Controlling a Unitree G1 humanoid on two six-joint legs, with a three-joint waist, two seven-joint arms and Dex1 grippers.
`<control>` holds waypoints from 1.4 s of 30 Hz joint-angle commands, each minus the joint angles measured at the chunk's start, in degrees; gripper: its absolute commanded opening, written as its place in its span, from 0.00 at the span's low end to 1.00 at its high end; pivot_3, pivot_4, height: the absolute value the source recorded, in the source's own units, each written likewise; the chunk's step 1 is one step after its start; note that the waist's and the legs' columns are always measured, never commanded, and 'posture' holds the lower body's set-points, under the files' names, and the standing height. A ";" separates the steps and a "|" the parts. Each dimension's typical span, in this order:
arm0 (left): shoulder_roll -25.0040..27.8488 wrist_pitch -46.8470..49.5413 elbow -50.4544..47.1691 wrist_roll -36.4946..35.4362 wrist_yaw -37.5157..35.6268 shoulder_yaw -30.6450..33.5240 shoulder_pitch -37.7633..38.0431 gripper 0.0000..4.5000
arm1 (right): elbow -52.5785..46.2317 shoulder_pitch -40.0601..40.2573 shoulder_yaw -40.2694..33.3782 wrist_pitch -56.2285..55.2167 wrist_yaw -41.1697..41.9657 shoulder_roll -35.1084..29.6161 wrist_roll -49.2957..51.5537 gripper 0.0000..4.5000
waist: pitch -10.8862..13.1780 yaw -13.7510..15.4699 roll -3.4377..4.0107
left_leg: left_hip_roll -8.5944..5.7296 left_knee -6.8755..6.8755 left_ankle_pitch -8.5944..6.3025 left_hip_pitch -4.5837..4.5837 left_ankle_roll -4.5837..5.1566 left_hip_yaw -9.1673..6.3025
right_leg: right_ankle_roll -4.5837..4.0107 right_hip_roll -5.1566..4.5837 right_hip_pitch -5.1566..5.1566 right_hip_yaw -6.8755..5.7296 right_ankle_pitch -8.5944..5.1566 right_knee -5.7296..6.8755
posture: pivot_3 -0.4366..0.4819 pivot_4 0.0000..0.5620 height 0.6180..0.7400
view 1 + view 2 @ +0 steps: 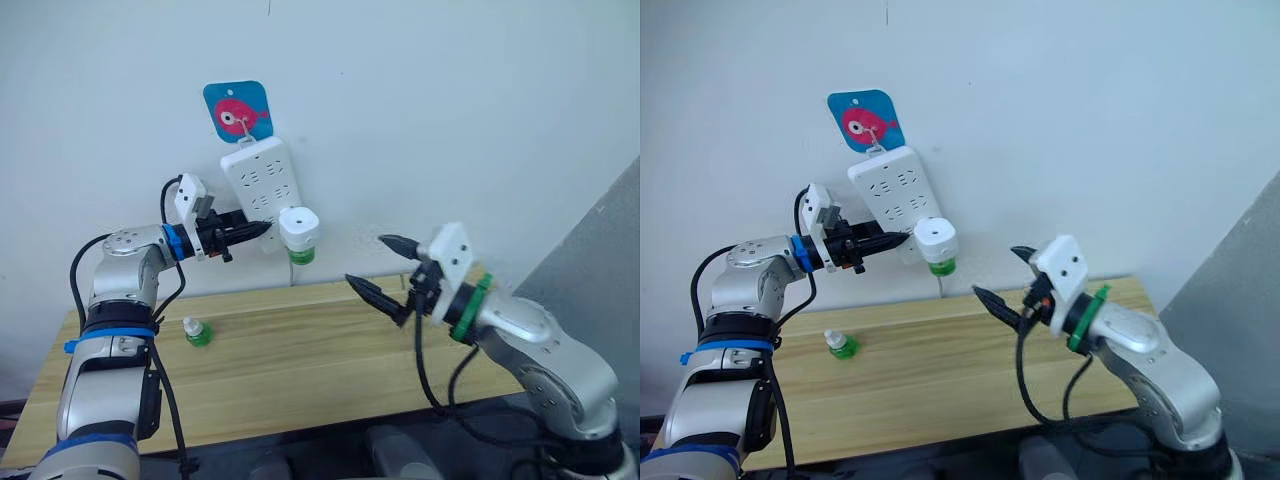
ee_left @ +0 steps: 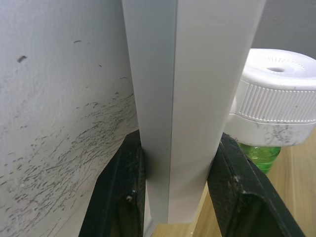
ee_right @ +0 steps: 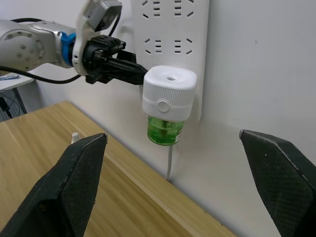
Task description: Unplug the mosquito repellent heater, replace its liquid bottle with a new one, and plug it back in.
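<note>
Nearest the camera, the right gripper (image 1: pixel 385 270) hangs over the wooden table (image 1: pixel 300 370) with its two black fingers spread wide and nothing between them, aimed at the wall and well short of it. On the table's left part stands a small green spare bottle (image 1: pixel 196 332) with a pale cap, upright and apart from both arms; its label is too small to read. Further back, the left gripper (image 1: pixel 885 241) is up at the wall, fingers clamped on the lower side edge of the white power strip (image 1: pixel 262 185); in the left wrist view the strip's edge sits squeezed between the two fingers (image 2: pixel 123 197), and their bases are cut off by the picture's border. Just beside that grip, the mosquito repellent heater (image 3: pixel 169 94) sits plugged into the strip's lowest socket, round vent facing up, its plug pins hidden behind the body. A green liquid bottle (image 3: pixel 165 130) hangs under it, its neck hidden inside the heater. A thin white cord (image 3: pixel 170 165) drops behind the table edge. Farthest up, a blue fish hook plate (image 1: pixel 238 110) holds the strip on the wall.
</note>
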 commanded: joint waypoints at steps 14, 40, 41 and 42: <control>-0.64 0.53 -4.27 0.38 2.01 -0.17 -0.28 0.29 | 17.16 -14.91 6.93 3.60 -15.65 21.11 -9.30 1.00 | 0.10 0.08 0.09 | -0.03 0.01 0.01 -0.22 -0.01 -0.27 | -0.01 -0.01 -0.11 -0.18 0.00 0.05 | 0.24 0.19 1.00; -0.41 -1.31 -4.18 2.17 5.10 0.03 0.54 0.29 | 29.31 -17.86 5.70 -4.48 -12.34 27.49 -13.90 0.66 | 0.20 -0.02 0.25 | -0.06 0.02 0.10 -0.52 -0.14 -0.80 | -0.06 -0.02 -0.22 -0.65 0.03 0.14 | 0.26 0.17 1.00; -0.53 -1.81 -3.79 2.47 5.71 0.07 0.48 0.29 | 27.54 -17.26 5.54 -3.20 -12.25 26.98 -13.52 0.66 | 0.21 0.03 0.27 | -0.07 0.02 0.10 -0.53 -0.15 -0.82 | -0.06 -0.02 -0.21 -0.65 0.03 0.14 | 0.26 0.17 1.00; -0.61 -2.09 -3.43 2.66 6.04 0.09 0.37 0.29 | 25.53 -16.62 5.37 -1.77 -12.07 26.29 -13.05 0.66 | 0.23 0.11 0.31 | -0.08 0.02 0.11 -0.56 -0.17 -0.85 | -0.06 -0.03 -0.21 -0.68 0.02 0.14 | 0.25 0.17 1.00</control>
